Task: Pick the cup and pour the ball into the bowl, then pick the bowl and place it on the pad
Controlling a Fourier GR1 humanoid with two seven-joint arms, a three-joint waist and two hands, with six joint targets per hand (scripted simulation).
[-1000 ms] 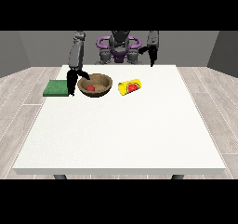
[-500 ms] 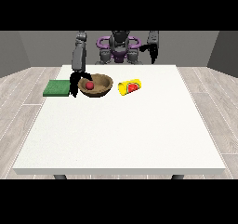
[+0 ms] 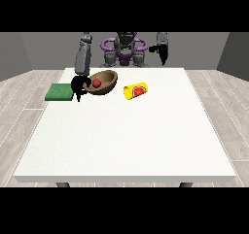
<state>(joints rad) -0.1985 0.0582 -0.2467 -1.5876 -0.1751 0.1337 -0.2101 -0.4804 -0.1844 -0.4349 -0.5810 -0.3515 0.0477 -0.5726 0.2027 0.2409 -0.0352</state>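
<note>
On table: one pad, one cup

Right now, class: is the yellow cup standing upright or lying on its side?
On its side. The yellow cup lies on the table beside the bowl, its side facing the camera.

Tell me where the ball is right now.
In the front view the red ball sits inside the tilted brown bowl, left of centre at the table's far side, between the hand at the view's left and the yellow cup.
</note>
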